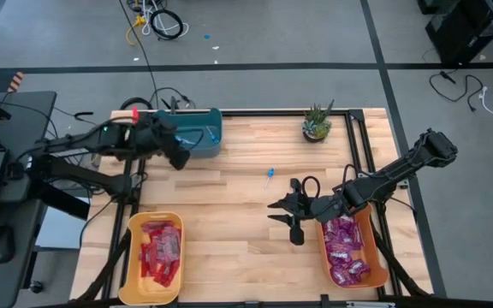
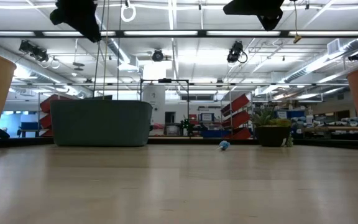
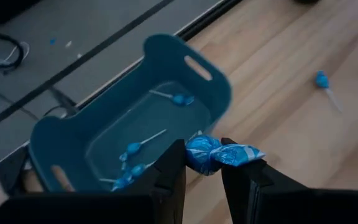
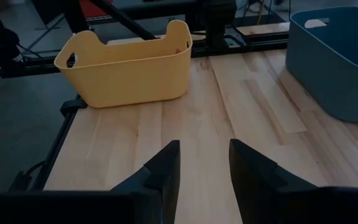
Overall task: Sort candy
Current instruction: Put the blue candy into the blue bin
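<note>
My left gripper hangs just beside the teal bin, shut on a blue lollipop. In the high view that gripper sits at the bin's near-left corner. Several blue lollipops lie on the bin's floor. One more blue lollipop lies flat on the bare wood mid-table. My right gripper stands open, empty, left of the orange bin of purple packets. Red packets fill the yellow bin. My left gripper pinches the lollipop's blue wrapped head between its two fingertips; the twisted wrapper end sticks out past one finger. The fingers slant downward. The lollipop is lifted clear above the wood beside the bin's rim. Its stick does not show.
A small potted plant stands at the table's far right. The yellow bin and teal bin lie ahead of my right gripper across bare wood. A black frame rail borders the table's right side.
</note>
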